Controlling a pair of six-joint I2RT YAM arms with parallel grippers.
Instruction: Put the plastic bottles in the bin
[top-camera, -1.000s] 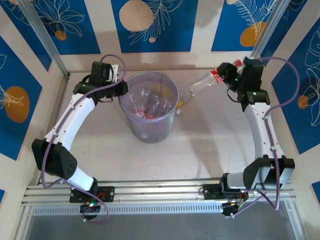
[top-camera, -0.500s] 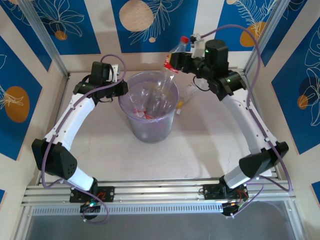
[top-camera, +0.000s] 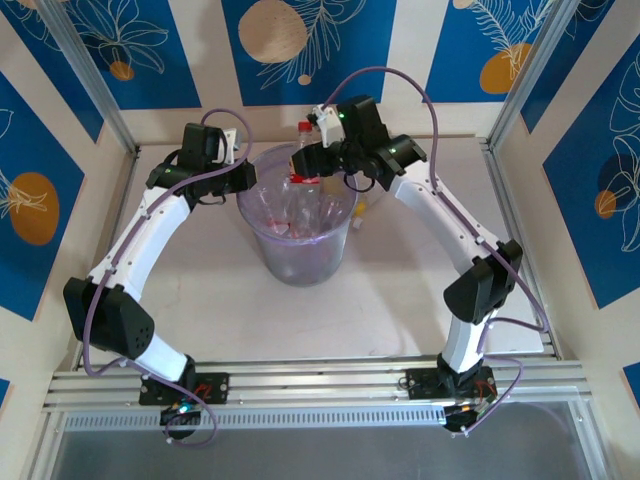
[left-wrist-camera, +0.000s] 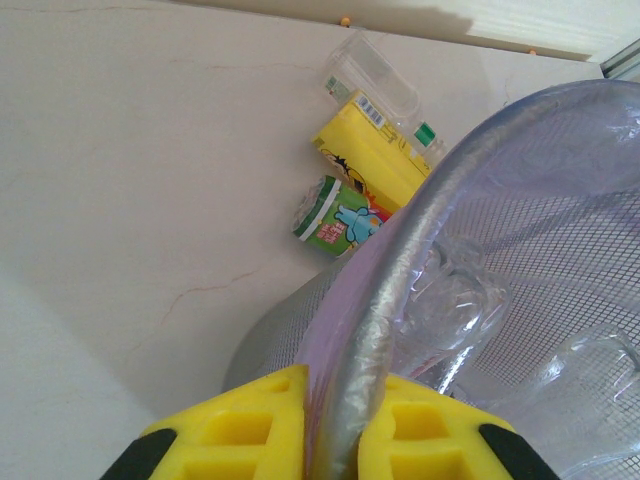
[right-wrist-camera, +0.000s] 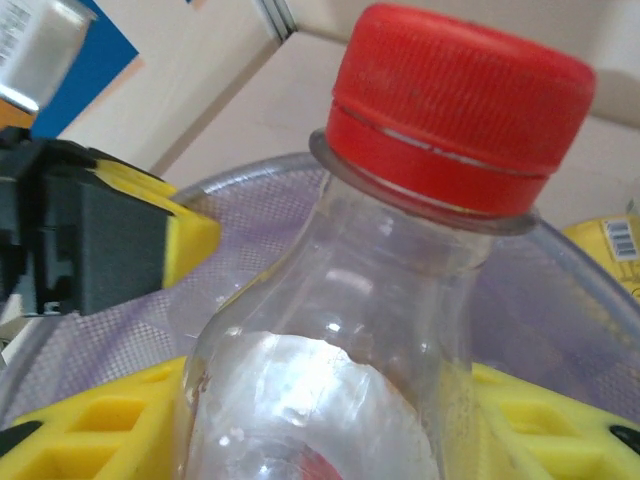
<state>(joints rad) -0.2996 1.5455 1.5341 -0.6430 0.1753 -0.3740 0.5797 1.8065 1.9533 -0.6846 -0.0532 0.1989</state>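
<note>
Red-capped clear bottle (right-wrist-camera: 400, 300), clamped in your right gripper (top-camera: 322, 163), hangs over the bin (top-camera: 298, 268); centre it before releasing, left gripper (left-wrist-camera: 335, 440) pinching the left rim.

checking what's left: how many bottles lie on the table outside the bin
1, beside the bin: clear bottle. Others may hide behind it.

bin (top-camera: 297, 262): upright, clear bottles (top-camera: 300, 208) inside | red-capped bottle (top-camera: 304, 160): upright over rim | yellow pack (left-wrist-camera: 375, 150): lying beside bin

One bin (top-camera: 298, 262), one held bottle (right-wrist-camera: 380, 280), several inside.
</note>
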